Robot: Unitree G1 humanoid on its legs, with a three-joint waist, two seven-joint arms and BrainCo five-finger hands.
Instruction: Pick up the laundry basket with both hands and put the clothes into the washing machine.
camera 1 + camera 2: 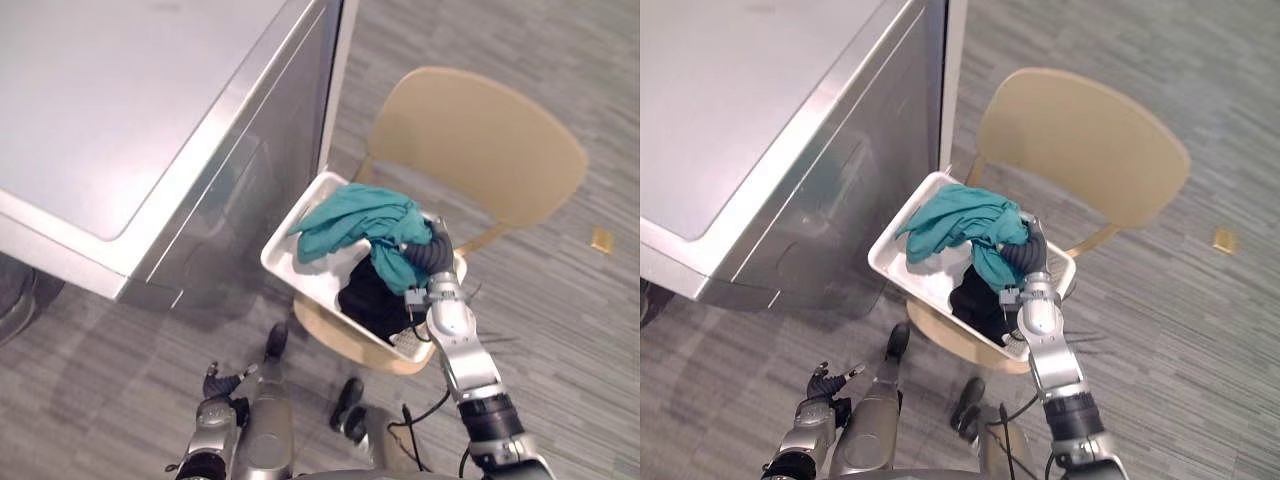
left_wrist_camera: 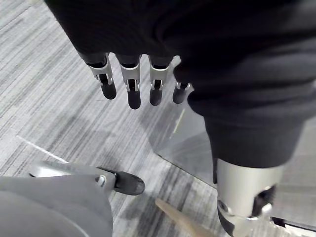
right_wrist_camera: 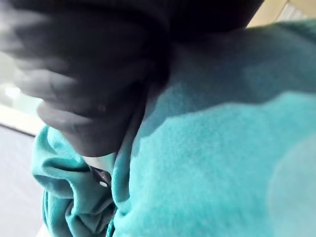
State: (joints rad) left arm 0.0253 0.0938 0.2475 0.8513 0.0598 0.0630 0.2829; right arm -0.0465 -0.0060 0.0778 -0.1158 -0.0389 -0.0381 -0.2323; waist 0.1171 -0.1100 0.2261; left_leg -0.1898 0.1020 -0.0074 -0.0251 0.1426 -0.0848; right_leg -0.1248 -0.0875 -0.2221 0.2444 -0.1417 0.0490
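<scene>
A white laundry basket (image 1: pixel 290 272) rests tilted on the seat of a tan wooden chair (image 1: pixel 480 140). It holds a teal cloth (image 1: pixel 350 225) bunched on top and a black cloth (image 1: pixel 372 295) beneath. My right hand (image 1: pixel 432 252) lies against the teal cloth at the basket's right side, and the teal cloth (image 3: pixel 207 163) sits close up in the right wrist view. My left hand (image 1: pixel 225 382) hangs low above the floor, left of the basket and apart from it. Its fingers (image 2: pixel 129 84) are straight and hold nothing.
The silver washing machine (image 1: pixel 120 100) stands at the left, one side close to the basket's left end. Grey carpet runs round the chair. A small yellow object (image 1: pixel 601 239) lies on the floor at the far right.
</scene>
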